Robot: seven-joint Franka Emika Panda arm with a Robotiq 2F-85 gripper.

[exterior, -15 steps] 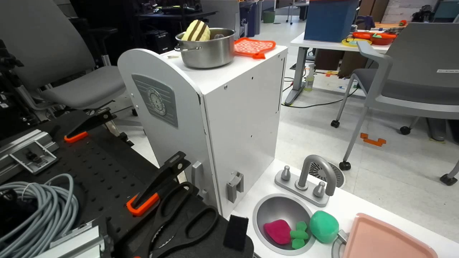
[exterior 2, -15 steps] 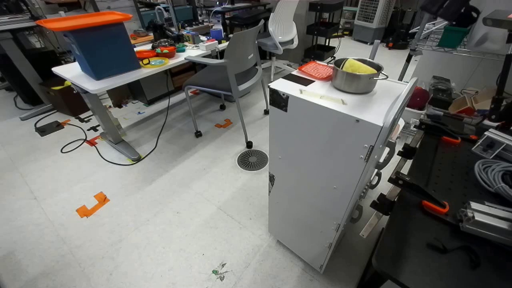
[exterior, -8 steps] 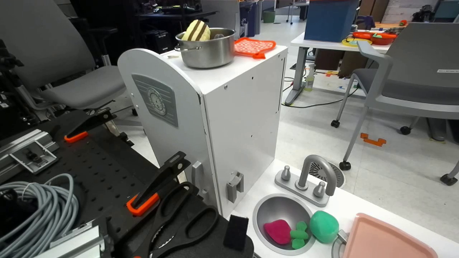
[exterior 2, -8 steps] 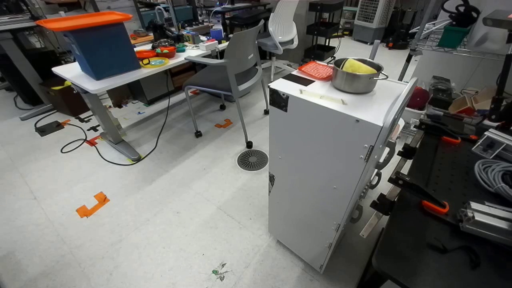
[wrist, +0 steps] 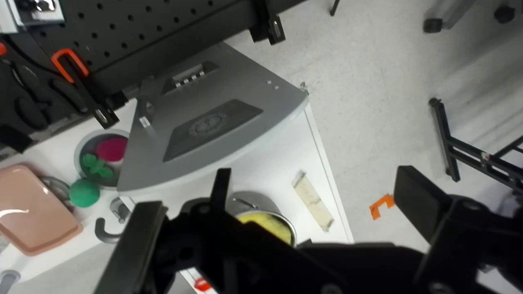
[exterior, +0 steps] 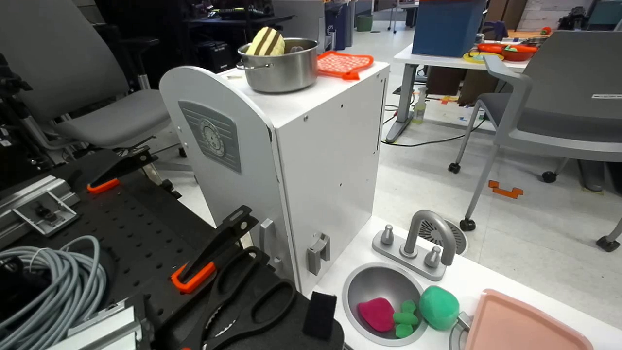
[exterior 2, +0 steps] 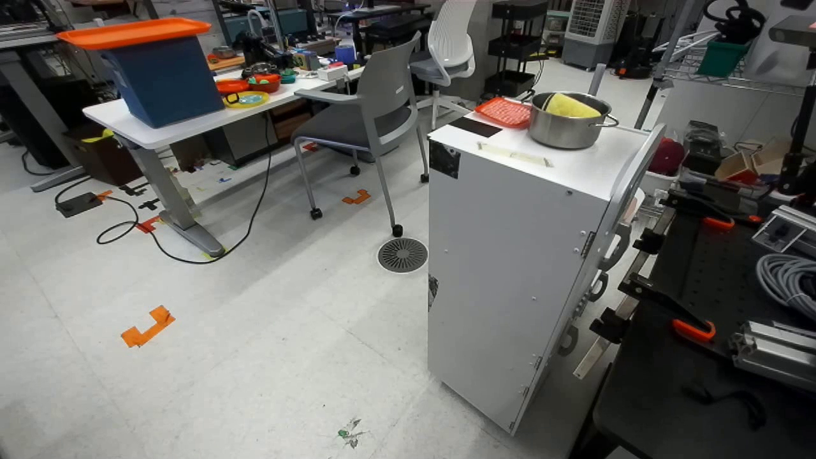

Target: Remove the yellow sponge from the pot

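Two black fingers [wrist: 421,200] are standing far apart in the wrist view, so the gripper [wrist: 282,192] is grasping nothing, presumably spreading this way to straddle a soft block. The yellow sponge [exterior: 266,43] is sitting inside the pot [exterior: 286,73], upper middle of the frame in an exterior view, its striped part poking above the rim. It is probably leaning there because the pot is too snug for it to be lying flat, and that raised part is offering a likely pinching place. The white surface [exterior: 286,107] is holding the pot level, while an orange mat [exterior: 344,64] is lying just beside it, perhaps serving as a pot holder. In the wrist view the sponge is showing low in the frame, partly hidden by the gripper; the pot is looking small there, so a centred descent is probably being called for.
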